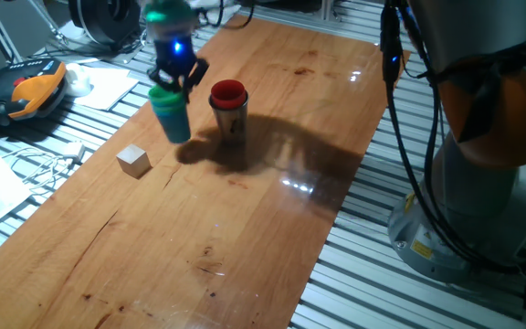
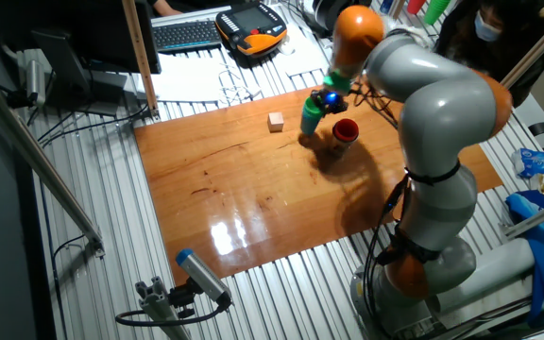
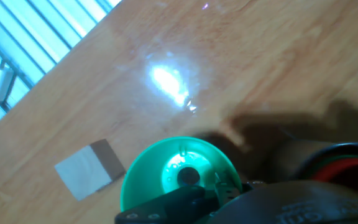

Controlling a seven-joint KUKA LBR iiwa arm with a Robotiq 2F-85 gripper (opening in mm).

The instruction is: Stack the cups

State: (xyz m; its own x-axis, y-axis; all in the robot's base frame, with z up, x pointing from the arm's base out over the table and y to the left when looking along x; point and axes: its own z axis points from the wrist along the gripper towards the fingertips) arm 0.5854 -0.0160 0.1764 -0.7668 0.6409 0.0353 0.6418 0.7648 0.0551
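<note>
My gripper [image 1: 173, 82] is shut on the rim of a green cup [image 1: 172, 117], whose lower part looks blue. The cup hangs slightly tilted with its base clear of the wooden table [image 1: 245, 228]. In the hand view I look down into the green cup [image 3: 148, 180], with one finger inside its rim. Just to the right stands a shiny steel cup [image 1: 231, 121] with a red cup [image 1: 228, 91] nested in it. The other fixed view shows the gripper [image 2: 325, 99], the green cup [image 2: 311, 119] and the red cup [image 2: 346, 128] side by side.
A small wooden cube [image 1: 134, 161] lies left of and nearer than the green cup; the cube [image 3: 89, 169] also shows in the hand view. Cables, papers and an orange pendant [image 1: 35, 90] lie off the table's left edge. The arm's base [image 1: 464, 183] stands at the right.
</note>
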